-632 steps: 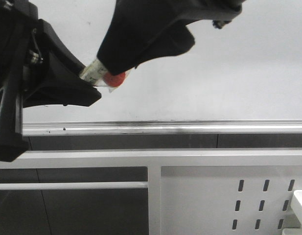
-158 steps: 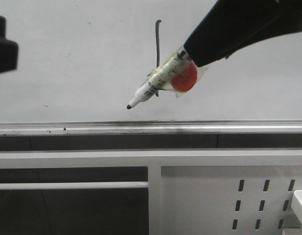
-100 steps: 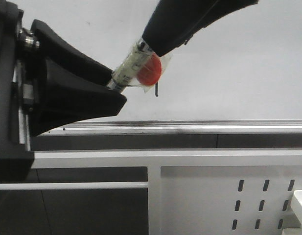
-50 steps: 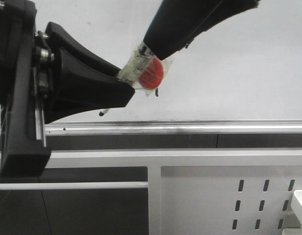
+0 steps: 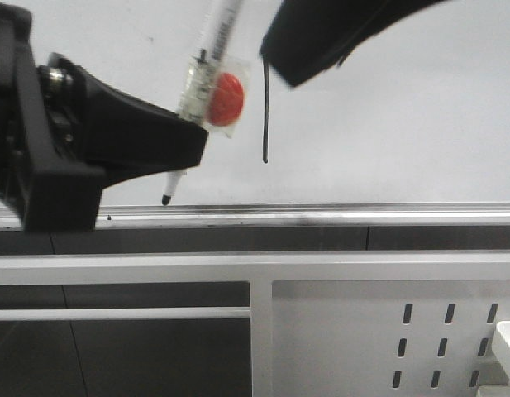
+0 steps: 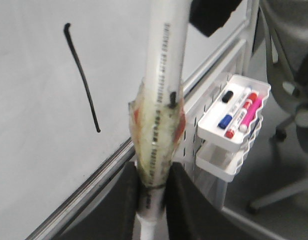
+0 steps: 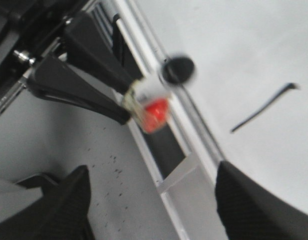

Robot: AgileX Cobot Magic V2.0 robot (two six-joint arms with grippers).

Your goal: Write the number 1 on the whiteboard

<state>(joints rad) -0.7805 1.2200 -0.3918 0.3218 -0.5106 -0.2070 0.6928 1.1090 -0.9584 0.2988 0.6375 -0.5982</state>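
On the whiteboard the number 1 stands finished, a thin black near-vertical stroke with a small hook at its top, its upper part hidden in the front view behind the right gripper. That gripper's fingers are spread wide and hold nothing. The left gripper is pinched on the lower barrel of the marker, just above the writing tip, with the marker standing nearly upright and its tip pointing down toward the silver rail, left of the stroke. A wad of tape with a red ball sits partway up the barrel. Judging by this, writing is done and the step in hand is carrying the marker off after the handover. To do it well, the left arm should keep its pinch firm, since it grips low and the long barrel above could swing, and draw the uncapped tip straight away from the board so it leaves no stray mark. The right arm should lift clear without brushing the wet ink.
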